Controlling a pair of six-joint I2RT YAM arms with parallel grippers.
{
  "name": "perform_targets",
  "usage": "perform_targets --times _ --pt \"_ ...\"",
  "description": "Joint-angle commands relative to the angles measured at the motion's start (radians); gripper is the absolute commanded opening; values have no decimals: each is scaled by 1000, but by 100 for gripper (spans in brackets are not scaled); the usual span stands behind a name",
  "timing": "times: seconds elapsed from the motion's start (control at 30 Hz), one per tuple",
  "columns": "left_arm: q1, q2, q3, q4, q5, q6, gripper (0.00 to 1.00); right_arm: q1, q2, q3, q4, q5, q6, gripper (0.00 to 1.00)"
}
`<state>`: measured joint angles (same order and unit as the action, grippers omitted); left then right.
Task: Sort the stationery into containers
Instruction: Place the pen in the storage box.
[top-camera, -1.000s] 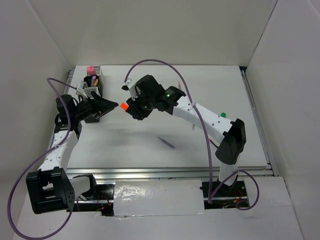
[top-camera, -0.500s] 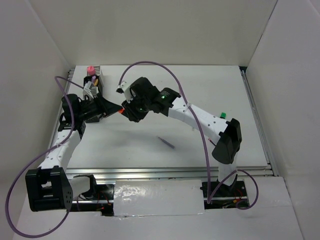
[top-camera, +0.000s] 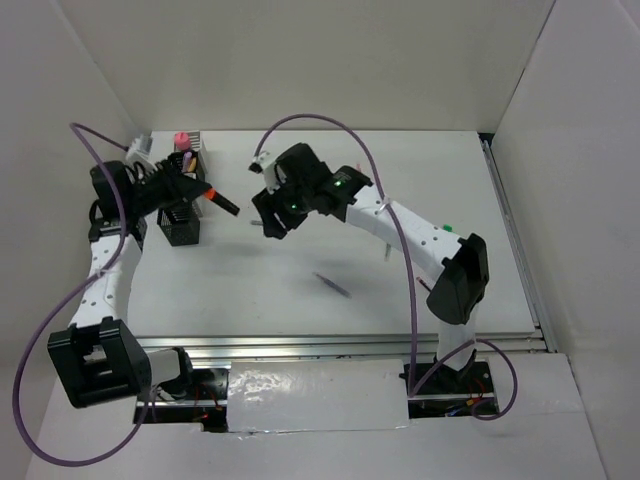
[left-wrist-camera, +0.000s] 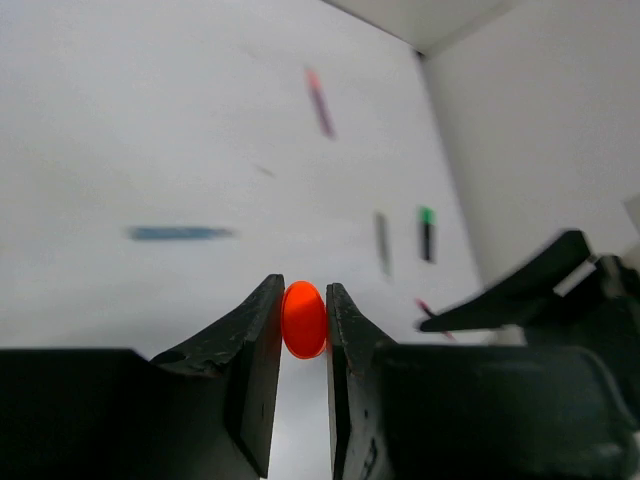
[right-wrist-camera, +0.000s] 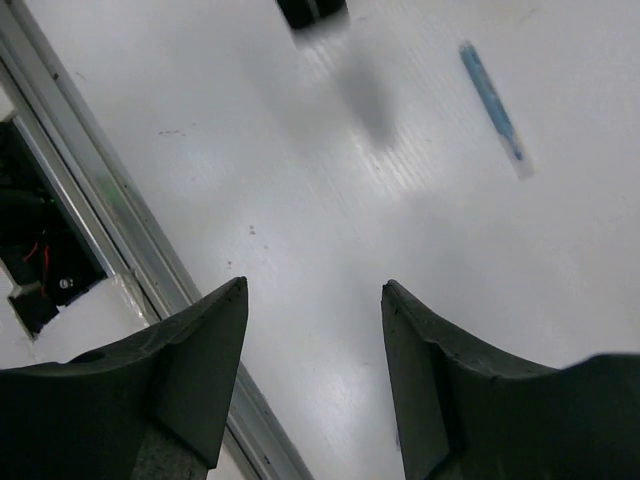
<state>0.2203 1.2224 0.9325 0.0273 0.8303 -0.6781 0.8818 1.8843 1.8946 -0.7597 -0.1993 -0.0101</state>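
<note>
**Operator:** Status of orange-capped marker?

**Technician:** Transferred. A second ago in right hand; now clamped at the orange cap by left hand, jaws narrow around it. Carried to far left, black body pointing right, just beside the containers.

**Operator:** Right hand?

**Technician:** Released. Spread wide, nothing between the fingers. Standing right of the marker, apart from it.

**Operator:** Meaning for the task?

**Technician:** Handover complete. Drop into a cup judged next. Held close to level, so tip upright first.

**Operator:** Surroundings and obstructions?

**Technician:** Pink marker already standing in the far cup, more pens beside it. Pick a cup with room. Blue pen on the table at centre, green-capped marker at right, both still unsorted.
</note>
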Motion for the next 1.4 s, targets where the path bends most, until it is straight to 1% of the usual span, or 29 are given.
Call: perform_targets --times 0.0,0.03,0.07,0.1,0.17,0.23,0.33,0.43,0.47,0.7,0.83,1.1,1.37 --pt "54 29 208 -157 -245 266 0 -110 -103 -40 23 -95 62 63" --pt "57 44 236 -170 -290 366 0 -162 -125 -69 25 -133 73 63" --pt "60 51 258 -170 -337 403 0 -187 -132 -81 25 -146 73 63" --pt "65 52 275 -140 -432 432 0 -211 -142 -97 25 -155 76 63" --pt "65 66 282 -98 -491 514 0 -270 -162 -136 25 -152 82 63" --pt "54 101 296 -69 -543 586 0 -300 -169 -155 19 -138 82 62" --pt "45 169 338 -69 -598 644 0 -360 -195 -198 23 -121 88 61" --pt "42 235 368 -72 -617 666 0 -440 -243 -236 37 -147 104 61" --pt "44 249 370 -60 -617 704 0 -479 -249 -244 42 -153 110 61" --pt "42 344 364 31 -625 713 0 -621 -306 -282 39 -199 122 61" --pt "36 384 376 62 -629 713 0 -650 -347 -339 56 -206 124 61" --pt "16 466 413 100 -663 735 0 -690 -369 -361 60 -183 131 61" --pt "-16 531 411 108 -700 761 0 -787 -383 -404 76 -135 185 59"
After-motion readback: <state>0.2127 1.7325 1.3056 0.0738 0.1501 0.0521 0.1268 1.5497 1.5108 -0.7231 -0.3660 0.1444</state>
